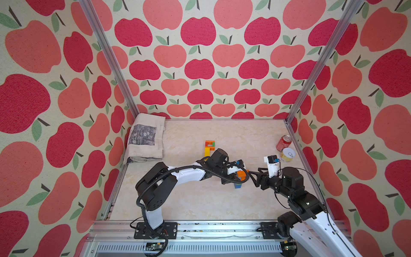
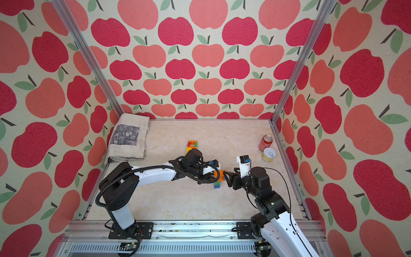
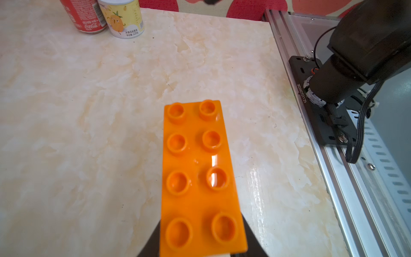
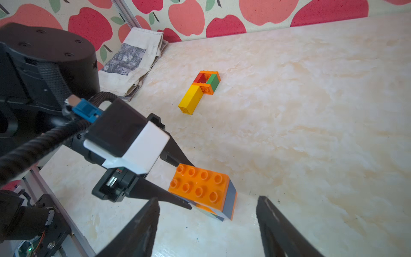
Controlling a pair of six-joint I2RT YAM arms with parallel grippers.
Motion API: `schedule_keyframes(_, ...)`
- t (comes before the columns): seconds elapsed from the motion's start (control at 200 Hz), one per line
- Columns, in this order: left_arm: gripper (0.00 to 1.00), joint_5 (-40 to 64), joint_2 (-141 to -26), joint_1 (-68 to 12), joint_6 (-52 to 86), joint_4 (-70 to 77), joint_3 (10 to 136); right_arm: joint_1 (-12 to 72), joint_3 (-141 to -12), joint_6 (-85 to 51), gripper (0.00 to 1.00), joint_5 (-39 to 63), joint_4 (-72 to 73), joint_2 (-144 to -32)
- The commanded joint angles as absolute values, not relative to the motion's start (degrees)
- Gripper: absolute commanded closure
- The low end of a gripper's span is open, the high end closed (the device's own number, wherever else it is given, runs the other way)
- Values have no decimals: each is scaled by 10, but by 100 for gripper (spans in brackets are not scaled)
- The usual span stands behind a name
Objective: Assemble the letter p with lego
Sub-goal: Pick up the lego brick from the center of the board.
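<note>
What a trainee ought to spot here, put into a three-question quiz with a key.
1. True or false: the left gripper is shut on the orange brick.
2. What stands right beside the red soda can? A) a glass bottle B) a yellow can C) a banana
3. How many studs show on the orange brick's top in the left wrist view?

Key: 1 true; 2 B; 3 eight.

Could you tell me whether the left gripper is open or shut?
Shut: the left gripper clamps the orange brick by its long sides.
</note>
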State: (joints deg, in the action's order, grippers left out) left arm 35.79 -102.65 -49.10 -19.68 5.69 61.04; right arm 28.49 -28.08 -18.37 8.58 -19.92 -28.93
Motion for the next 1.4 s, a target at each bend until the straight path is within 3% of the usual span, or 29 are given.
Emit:
schedule_keyframes(0.0,72,350,-1028,-467,-89,105,607,287,-247,-163,30,73,-168,-290)
schedule_keyframes(0.23,72,314,-1008,-423,121,187,583,300,-185,-162,39,92,-23,-337)
schedule_keyframes(0.57,72,281,-973,-416,303,192,563,364,-196,-93,42,58,119,-492)
schedule_keyframes(0.95,72,306,-945,-418,341,191,541,388,-220,-45,45,53,154,-576)
schedule_keyframes(1.396,72,338,-932,-421,343,188,534,390,-242,-28,61,98,156,-612)
